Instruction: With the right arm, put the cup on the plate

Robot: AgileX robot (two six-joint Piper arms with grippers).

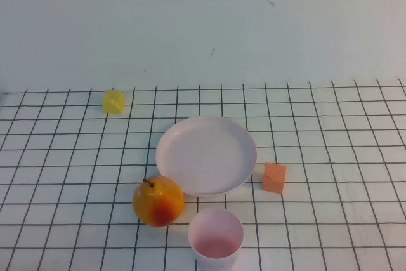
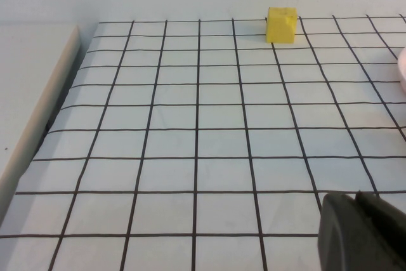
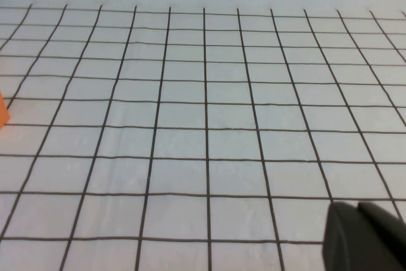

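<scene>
The pale pink cup (image 1: pixel 216 235) stands upright and empty at the near edge of the high view, just in front of the round pale pink-white plate (image 1: pixel 206 155), which is empty. Neither arm shows in the high view. My right gripper (image 3: pixel 355 207) shows only in the right wrist view, shut and empty, low over bare gridded cloth; the cup and plate are out of that view. My left gripper (image 2: pixel 354 197) is shut and empty over the cloth, with a sliver of the plate's rim (image 2: pixel 402 68) at the frame's edge.
An orange-yellow fruit (image 1: pixel 158 200) sits left of the cup, touching the plate's front-left rim. An orange block (image 1: pixel 274 177) lies right of the plate; its edge shows in the right wrist view (image 3: pixel 2 111). A yellow cube (image 1: pixel 113 101) (image 2: pixel 281 25) sits far left.
</scene>
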